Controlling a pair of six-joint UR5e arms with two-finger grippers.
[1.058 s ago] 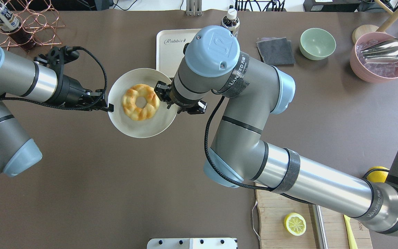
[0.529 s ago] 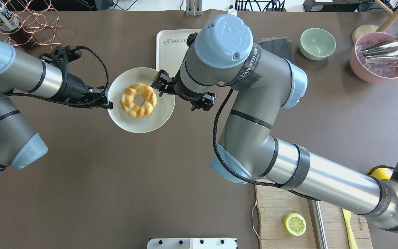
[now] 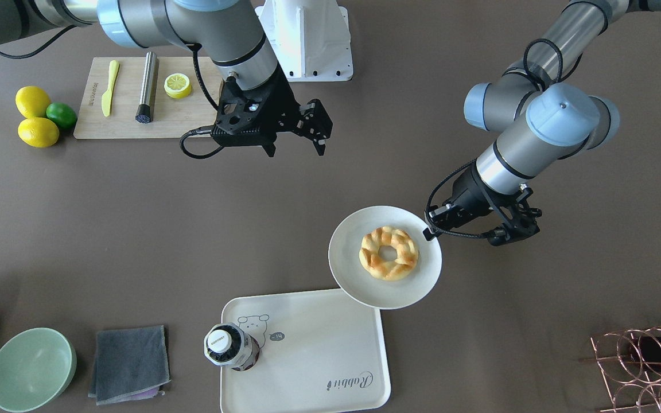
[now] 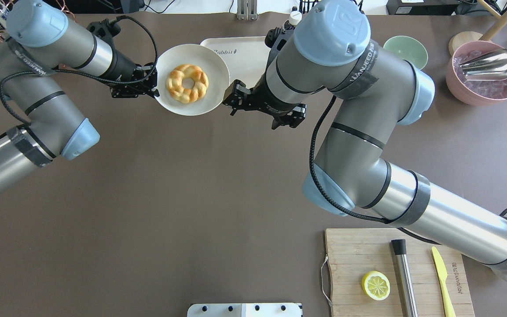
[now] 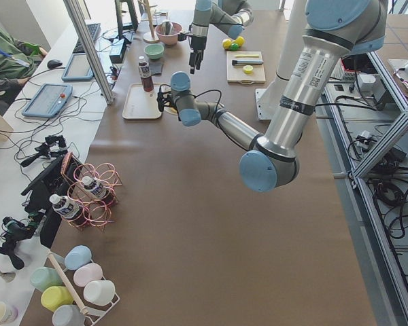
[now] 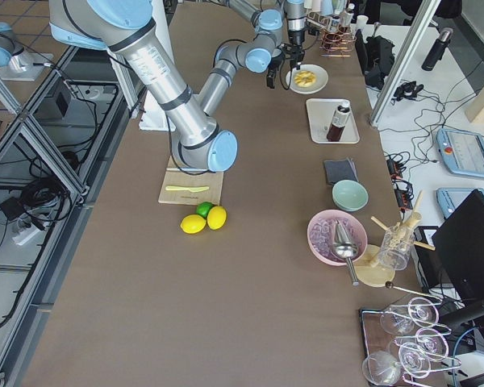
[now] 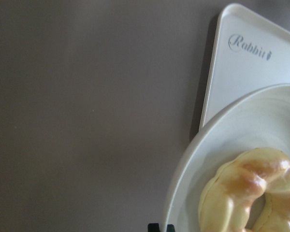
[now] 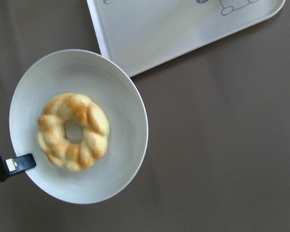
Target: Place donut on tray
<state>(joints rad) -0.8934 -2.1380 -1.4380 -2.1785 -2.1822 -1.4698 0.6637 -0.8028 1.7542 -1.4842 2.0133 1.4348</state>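
Golden-brown and braided, the donut (image 4: pixel 187 83) lies centred on a round white plate (image 4: pixel 216 66); it looks light and soft, best pinched gently across one side through its hole. By its rim the left gripper (image 4: pixel 152 91) clamps that plate over a corner of the tray (image 4: pixel 249 57); the right gripper (image 3: pixel 295 146) hangs spread, empty.

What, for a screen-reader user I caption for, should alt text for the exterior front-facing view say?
The left gripper pinches the rim of a round white plate carrying a braided donut, the plate's edge overlapping a corner of the cream tray. The right gripper hangs open, apart from the plate; a bottle stands on the tray.
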